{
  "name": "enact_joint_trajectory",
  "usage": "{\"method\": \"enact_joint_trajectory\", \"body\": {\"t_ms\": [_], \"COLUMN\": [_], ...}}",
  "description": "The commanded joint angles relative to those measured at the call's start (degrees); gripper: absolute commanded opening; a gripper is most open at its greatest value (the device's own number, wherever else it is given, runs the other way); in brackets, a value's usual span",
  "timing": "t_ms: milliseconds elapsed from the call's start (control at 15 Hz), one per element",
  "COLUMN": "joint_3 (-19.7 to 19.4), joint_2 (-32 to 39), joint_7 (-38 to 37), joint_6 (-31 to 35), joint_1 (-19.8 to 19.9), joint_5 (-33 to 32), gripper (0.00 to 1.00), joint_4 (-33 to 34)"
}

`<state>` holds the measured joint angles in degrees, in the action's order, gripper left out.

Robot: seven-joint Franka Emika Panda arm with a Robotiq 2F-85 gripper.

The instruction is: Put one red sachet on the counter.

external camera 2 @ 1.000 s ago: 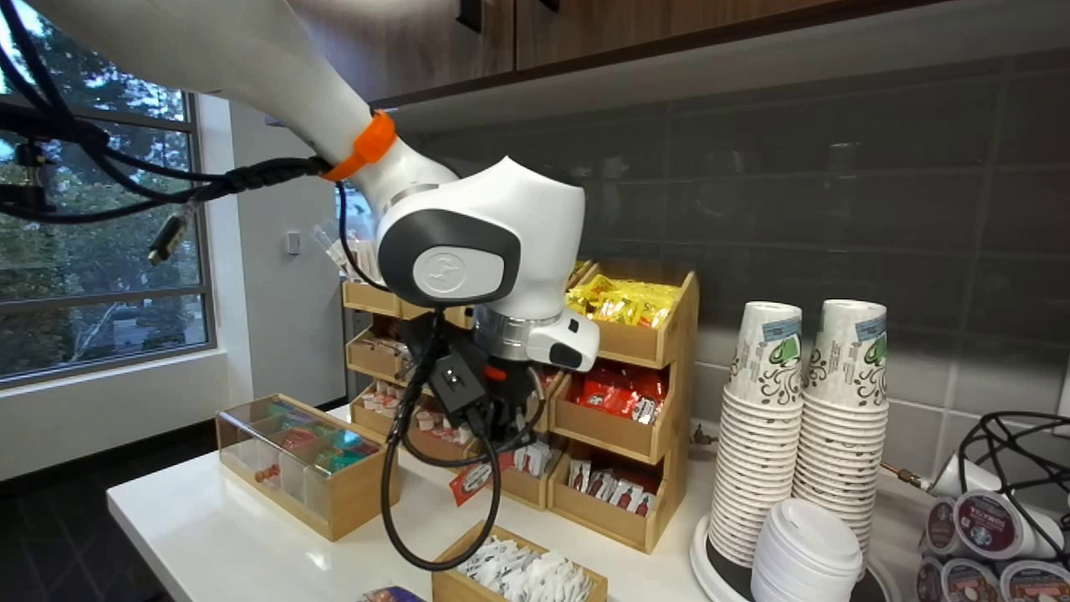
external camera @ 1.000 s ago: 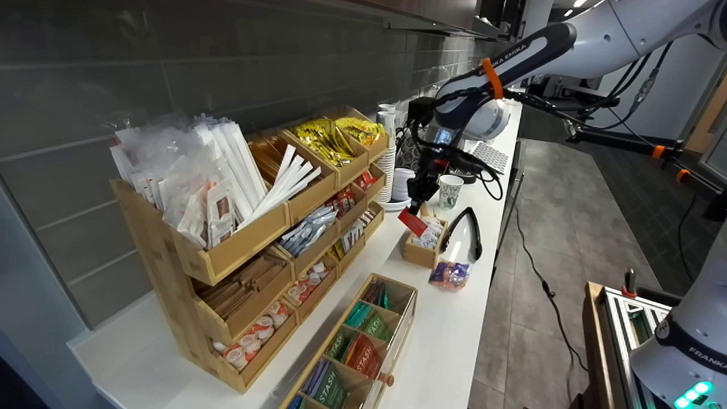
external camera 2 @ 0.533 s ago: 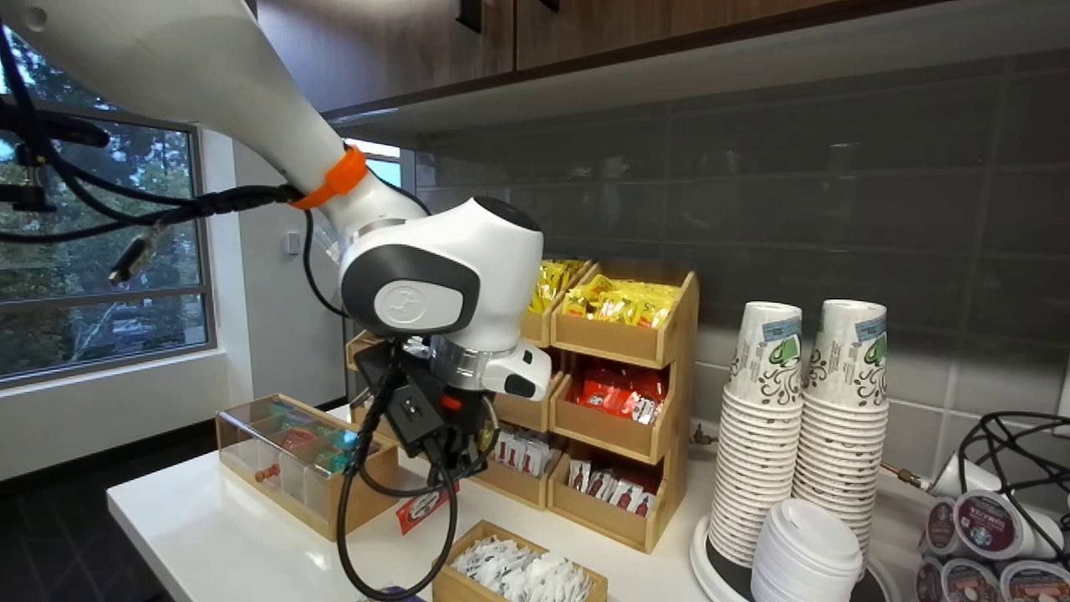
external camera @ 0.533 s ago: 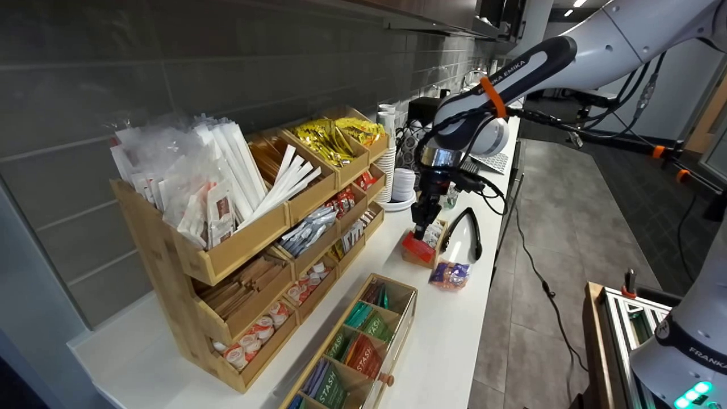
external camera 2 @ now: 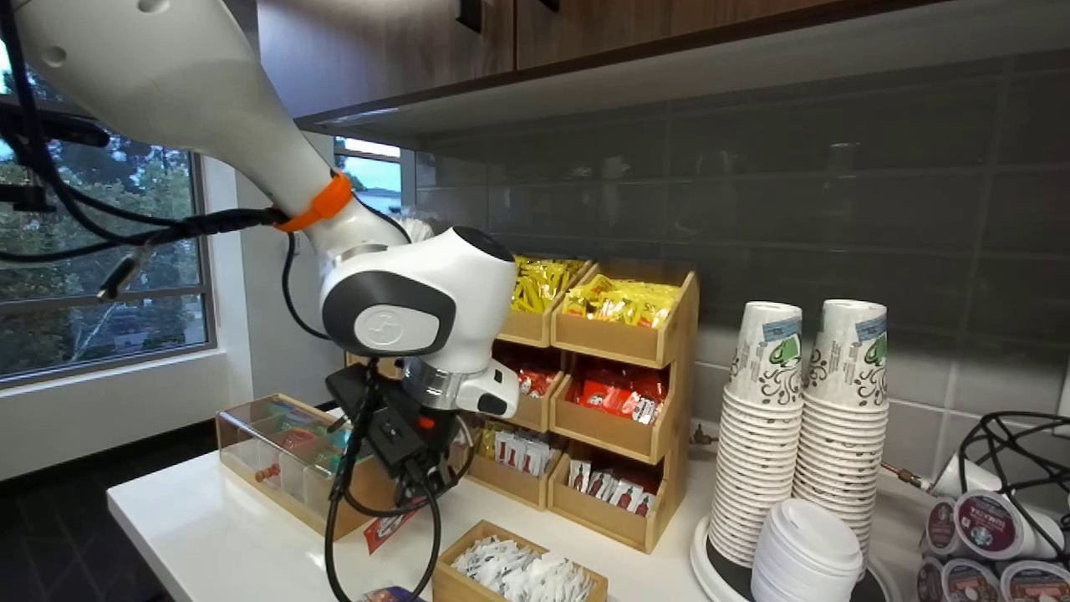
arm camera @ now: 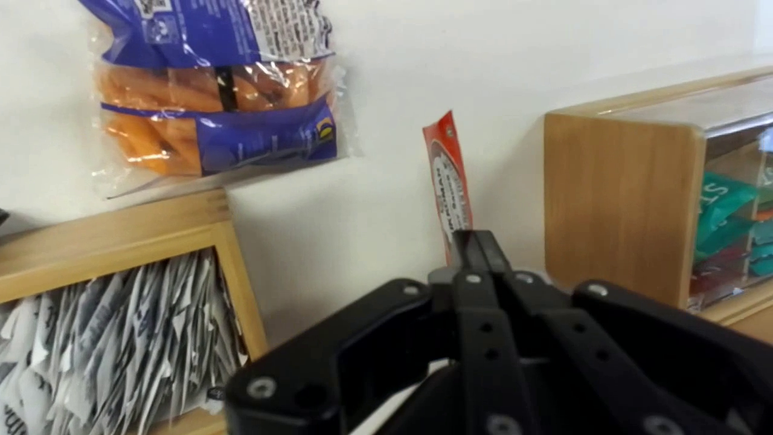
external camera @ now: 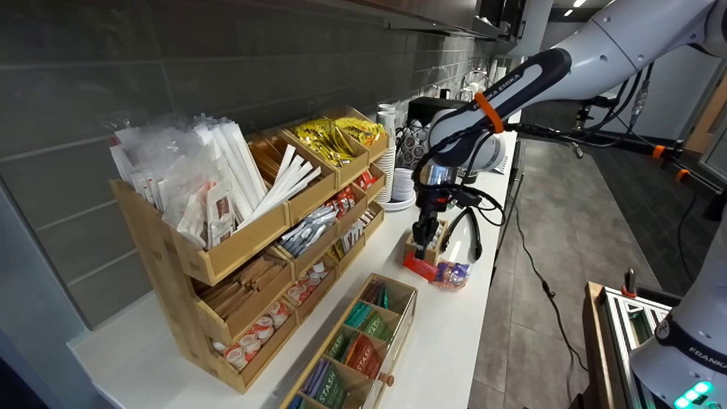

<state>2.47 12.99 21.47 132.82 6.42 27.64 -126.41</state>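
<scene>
Now that the arm (external camera: pixel 602 57) has come down from where it was 1 second ago, the red sachet (arm camera: pixel 450 187) hangs lower and has shifted away from the small wooden box (arm camera: pixel 121 238) of white packets (arm camera: pixel 151 338), towards the tea box (arm camera: pixel 622 199). The tool (arm camera: pixel 477 241) has its jaws pressed together, pinching the sachet by 1 end, with most of the packet sticking out ahead of them. In the wrist view it shows between the tea box and the purple-and-orange bag (arm camera: pixel 266 133), with white tabletop (external camera: pixel 443 324) behind it. Whether its lower edge touches that surface, I cannot tell from these angles.

For the task, this looks like the last stretch of the carry: the right kind of packet is held, and a landing spot seems to lie below it. What seems left is a slight further drop, a release and a lift away. Because the packet is tilted rather than flat, I'd expect it to flop over when let go; so light a thing might also cling to the tool.
</scene>
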Motion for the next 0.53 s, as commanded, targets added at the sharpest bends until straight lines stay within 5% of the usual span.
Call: {"method": "enact_joint_trajectory", "body": {"t_ms": [0, 133, 200, 467], "joint_3": [0.8, 1.2, 1.4, 2.4], "joint_2": [1.8, 2.8, 3.2, 4.2], "joint_7": [2.3, 2.4, 2.3, 2.5], "joint_6": [2.4, 3.1, 3.7, 5.6], "joint_1": [-0.3, -0.2, -0.2, 0.0], "joint_5": [0.8, 0.9, 1.0, 1.4], "gripper": [0.00, 0.00, 0.26, 0.47], "joint_4": [-0.2, 0.0, 0.1, 0.1]}}
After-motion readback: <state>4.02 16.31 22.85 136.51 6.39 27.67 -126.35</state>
